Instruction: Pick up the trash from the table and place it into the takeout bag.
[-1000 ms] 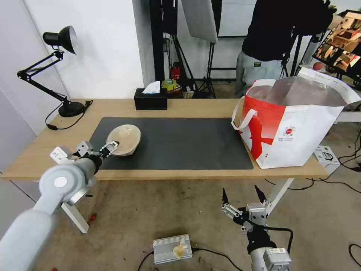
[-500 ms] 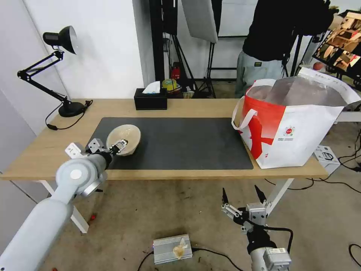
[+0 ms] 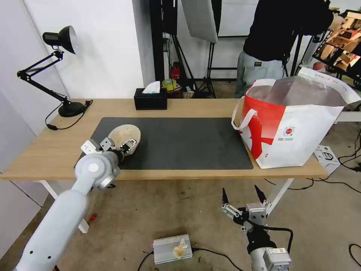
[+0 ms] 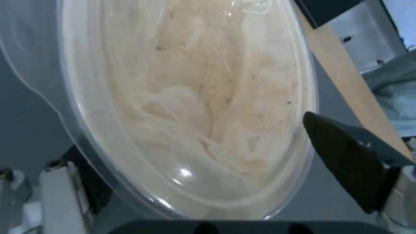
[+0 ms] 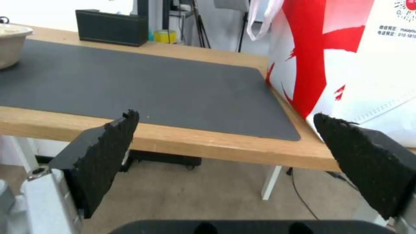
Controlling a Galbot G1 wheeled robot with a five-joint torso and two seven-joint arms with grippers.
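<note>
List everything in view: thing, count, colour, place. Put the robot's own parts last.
beige bowl: one, beige, on the left part of the mat, upright, rim between the left tool's fingers.
mat: one, dark grey, centre of the table.
table: one, light wood with white legs.
takeout bag: one, white with a red panel, open, on the table's right end.
tissue box: one, black, at the table's far edge.
desk lamp: one, black, at the table's far left corner.
metal box: one, silver, on the floor.
left tool: at the bowl's near rim, open around it.
right tool: open, parked low, below the table's front edge.
</note>
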